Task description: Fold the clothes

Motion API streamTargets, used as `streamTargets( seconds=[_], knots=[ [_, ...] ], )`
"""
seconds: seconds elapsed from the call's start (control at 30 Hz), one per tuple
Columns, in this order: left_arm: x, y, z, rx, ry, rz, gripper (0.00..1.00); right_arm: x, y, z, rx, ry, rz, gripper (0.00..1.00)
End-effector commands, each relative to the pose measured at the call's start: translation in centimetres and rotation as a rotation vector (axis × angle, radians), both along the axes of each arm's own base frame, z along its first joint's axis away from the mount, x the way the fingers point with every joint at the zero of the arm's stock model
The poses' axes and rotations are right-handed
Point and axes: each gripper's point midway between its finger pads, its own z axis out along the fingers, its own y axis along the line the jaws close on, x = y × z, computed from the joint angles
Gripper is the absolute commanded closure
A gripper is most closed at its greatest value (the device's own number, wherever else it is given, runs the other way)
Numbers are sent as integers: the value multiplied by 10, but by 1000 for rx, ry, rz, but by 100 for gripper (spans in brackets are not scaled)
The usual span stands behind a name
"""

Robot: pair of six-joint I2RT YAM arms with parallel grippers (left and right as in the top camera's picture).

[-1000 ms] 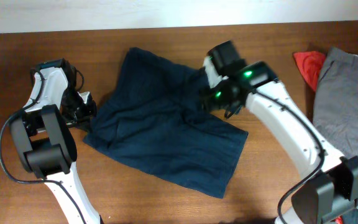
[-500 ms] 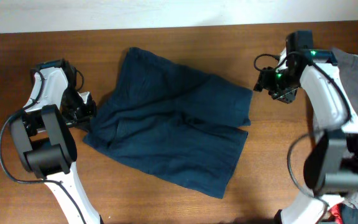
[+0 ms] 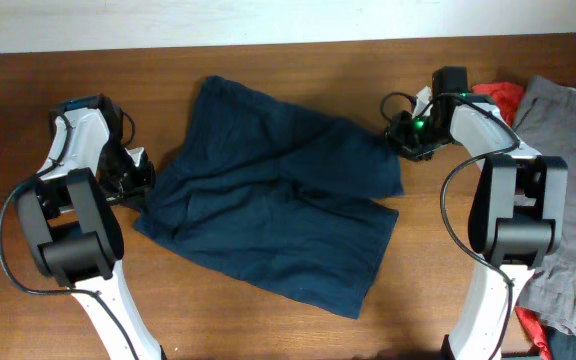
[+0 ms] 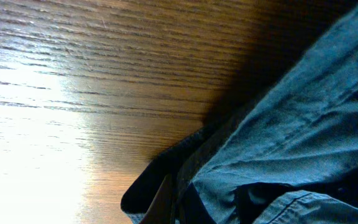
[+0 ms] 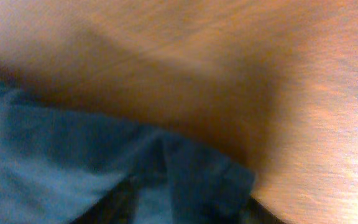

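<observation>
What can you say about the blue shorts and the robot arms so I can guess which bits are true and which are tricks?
1. The shorts lie spread out on the wooden table. True.
2. The shorts are red. False: they are dark blue. The red cloth is a different thing, lying apart near the right arm.
3. The left fingers are shut on the edge of the shorts. True.
4. The grey garment lies on top of the shorts. False: it lies apart from them, at the right end of the table.
</observation>
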Motion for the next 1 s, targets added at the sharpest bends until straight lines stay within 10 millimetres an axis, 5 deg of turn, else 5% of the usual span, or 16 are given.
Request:
streamTargets(
  seconds=[0.0, 0.17, 0.2, 0.33, 0.43, 0.53, 0.7, 0.83, 0.97],
  knots=[
    [-2, 4, -4, 9, 14, 13, 99, 18, 41, 39, 201, -137, 98, 82],
    [-4, 3, -3, 8, 22, 13, 99, 53, 50, 131, 270, -471, 206, 96],
    [-4, 3, -3, 8, 21, 13, 100, 57, 52, 168, 237, -594, 267, 96],
    [-3, 4, -3, 9, 17, 13, 100, 55, 50, 200, 157, -690, 317, 96],
    [-3, 4, -3, 9, 17, 13, 100, 50, 41, 185, 72, -644, 313, 96],
    [-2, 4, -4, 9, 16, 12, 100, 41, 10, 142, -122, -457, 220, 95],
    [-2, 4, -4, 9, 14, 12, 99, 0, -36, 82, -362, -133, 151, 80],
    [-2, 4, -4, 9, 14, 12, 99, -33, -57, 67, -469, 31, 149, 67],
    [-2, 4, -4, 9, 14, 12, 100, -38, -61, 64, -481, 63, 128, 56]
  ],
)
